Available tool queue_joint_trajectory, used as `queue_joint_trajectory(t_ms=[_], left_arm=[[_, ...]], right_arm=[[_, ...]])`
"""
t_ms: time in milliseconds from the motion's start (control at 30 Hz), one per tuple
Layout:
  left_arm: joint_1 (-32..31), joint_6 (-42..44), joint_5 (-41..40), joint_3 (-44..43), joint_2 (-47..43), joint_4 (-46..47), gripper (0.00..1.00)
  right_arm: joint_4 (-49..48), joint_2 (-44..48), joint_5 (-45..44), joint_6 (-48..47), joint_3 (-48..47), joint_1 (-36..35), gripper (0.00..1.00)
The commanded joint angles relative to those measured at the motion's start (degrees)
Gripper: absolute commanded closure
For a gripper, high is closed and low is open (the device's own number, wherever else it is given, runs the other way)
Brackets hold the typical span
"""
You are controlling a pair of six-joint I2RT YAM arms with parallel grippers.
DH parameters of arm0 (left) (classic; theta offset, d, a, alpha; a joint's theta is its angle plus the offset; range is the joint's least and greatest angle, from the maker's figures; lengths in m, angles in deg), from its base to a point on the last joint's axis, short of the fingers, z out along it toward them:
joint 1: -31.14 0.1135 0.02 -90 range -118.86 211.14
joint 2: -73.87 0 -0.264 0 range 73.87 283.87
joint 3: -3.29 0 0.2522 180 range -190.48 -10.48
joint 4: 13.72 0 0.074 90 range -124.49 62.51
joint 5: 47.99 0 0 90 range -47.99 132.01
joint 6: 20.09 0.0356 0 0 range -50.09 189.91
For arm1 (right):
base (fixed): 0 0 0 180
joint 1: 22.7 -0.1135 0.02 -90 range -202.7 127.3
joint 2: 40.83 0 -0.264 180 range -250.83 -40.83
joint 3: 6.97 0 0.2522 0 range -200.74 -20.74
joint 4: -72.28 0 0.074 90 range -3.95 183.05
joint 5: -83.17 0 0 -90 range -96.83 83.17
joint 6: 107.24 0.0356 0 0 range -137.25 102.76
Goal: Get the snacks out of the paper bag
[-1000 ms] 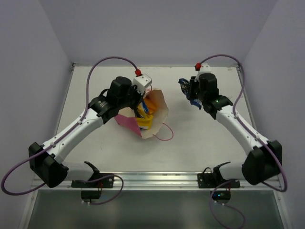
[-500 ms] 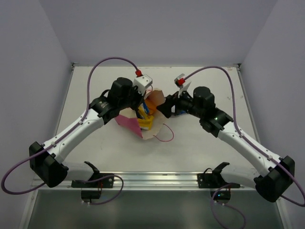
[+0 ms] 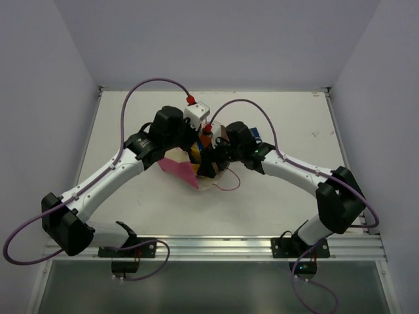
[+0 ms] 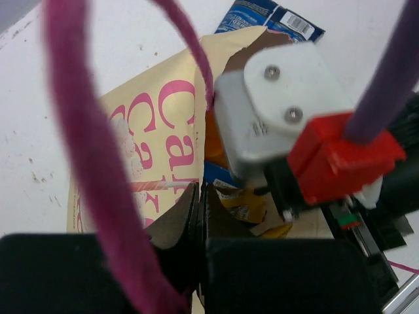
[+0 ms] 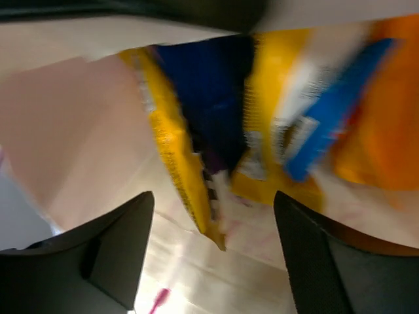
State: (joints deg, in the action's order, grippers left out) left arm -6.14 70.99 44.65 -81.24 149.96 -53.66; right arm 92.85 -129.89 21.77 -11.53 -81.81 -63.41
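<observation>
The paper bag is matt paper, cream with pink print. Inside it, the yellow packet, blue packet and orange packet are glossy, crinkled film. The table is smooth, matt white and lightly speckled. A smooth white plastic housing carries shiny metal screws. The purple cable looks dull and rubbery.

paper bag: pink sides, cream front printed with pink lettering, tilted on the surface, mouth held open | inside: yellow packet, dark blue packet and orange packet are crowded together | blue-and-white packet: laid flat on the surface just beyond the bag's rim
</observation>
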Motion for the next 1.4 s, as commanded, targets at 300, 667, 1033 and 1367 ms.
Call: queue_joint_trajectory(t_ms=[300, 667, 1033, 1367], left_arm=[[-0.1, -0.6, -2.3, 0.9, 0.5, 1.7, 1.00], [-0.1, -0.5, -6.1, 1.2, 0.9, 1.9, 1.00], [0.1, -0.1, -5.5, 1.0, 2.0, 2.4, 1.00], [0.1, -4.1, -3.6, 1.6, 1.8, 3.1, 1.00]], right_arm=[[0.0, 1.6, 1.1, -2.0, -0.9, -3.7, 1.00], [15.3, 30.7, -23.4, 0.8, 3.9, -1.2, 1.00], [14.2, 26.2, -37.2, 13.5, -3.3, 26.4, 1.00], [5.1, -9.4, -26.0, 9.9, -20.1, 38.9, 0.91]])
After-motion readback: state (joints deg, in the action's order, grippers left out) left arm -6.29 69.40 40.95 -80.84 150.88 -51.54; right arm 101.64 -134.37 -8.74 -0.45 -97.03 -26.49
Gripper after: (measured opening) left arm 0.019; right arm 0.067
